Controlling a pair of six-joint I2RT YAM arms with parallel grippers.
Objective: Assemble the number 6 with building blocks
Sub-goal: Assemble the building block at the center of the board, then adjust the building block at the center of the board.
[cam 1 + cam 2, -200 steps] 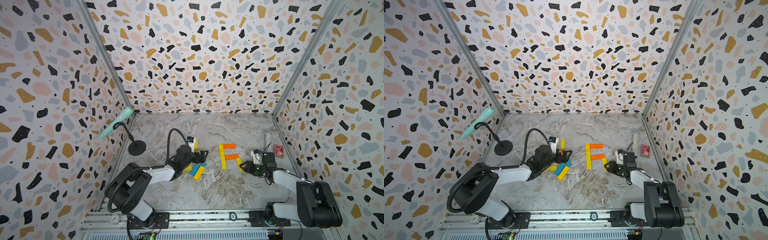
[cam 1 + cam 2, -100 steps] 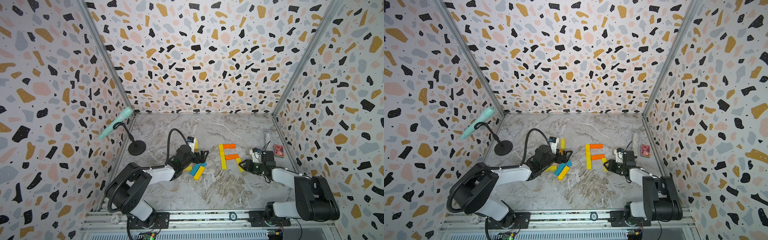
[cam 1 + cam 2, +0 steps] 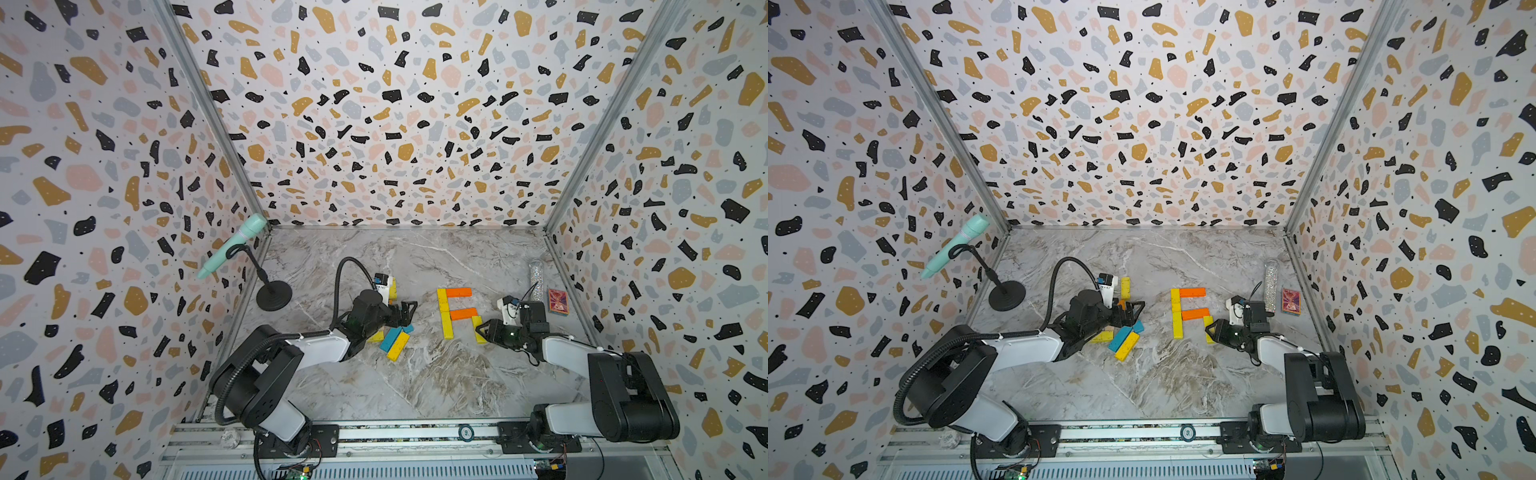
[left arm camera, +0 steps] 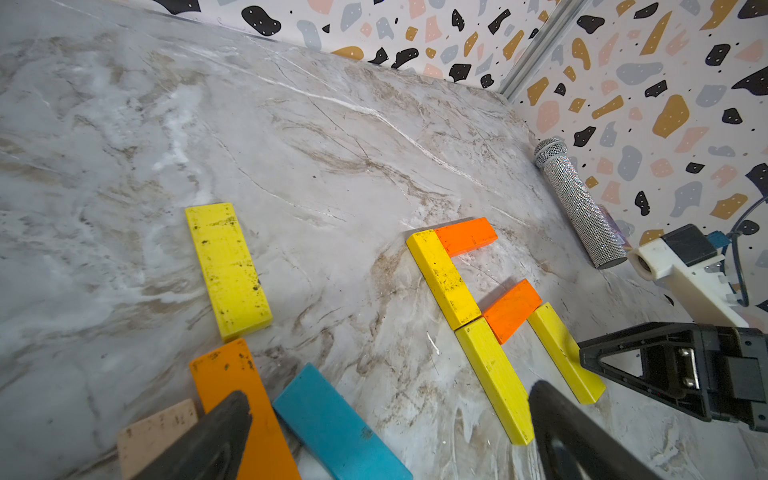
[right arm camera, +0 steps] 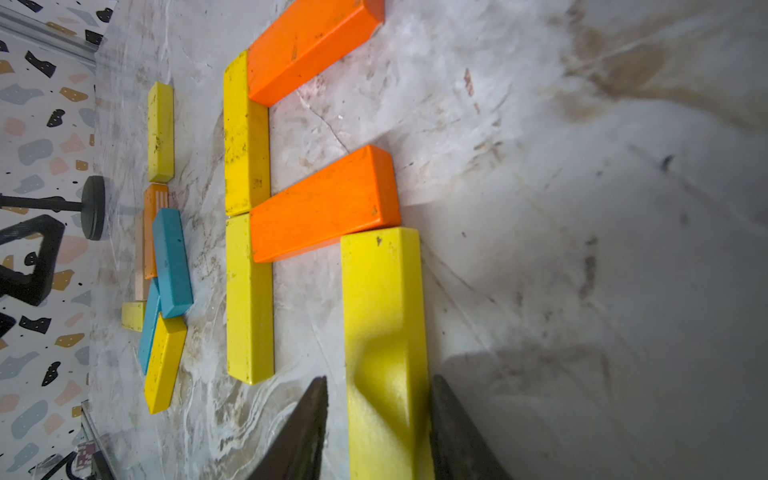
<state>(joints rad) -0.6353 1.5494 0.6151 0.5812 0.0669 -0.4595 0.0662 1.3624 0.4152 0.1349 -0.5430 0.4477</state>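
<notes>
Five building blocks lie joined on the marble floor: two yellow planks (image 3: 444, 309) end to end, an orange plank (image 3: 458, 292) across the top, an orange one (image 3: 463, 313) across the middle, and a short yellow plank (image 5: 382, 291) dropping from its end. My right gripper (image 5: 378, 380) straddles that yellow plank. One finger touches it and the other stands a little off it. The plank lies flat. My left gripper (image 4: 388, 395) hangs wide open over loose planks: teal (image 4: 332, 419), orange (image 4: 232, 374), pale wood (image 4: 153, 428) and a lone yellow one (image 4: 226, 270). The number 6 is not formed.
A mint microphone (image 3: 232, 245) on a black stand (image 3: 273, 295) rises at the left wall. A glitter microphone (image 3: 536, 276) and a red card box (image 3: 557, 301) lie by the right wall. More loose planks (image 3: 395, 343) lie beside the left arm.
My right arm has edged slightly towards the joined planks, and its jaws have narrowed a little round the yellow plank. The left arm has not moved.
</notes>
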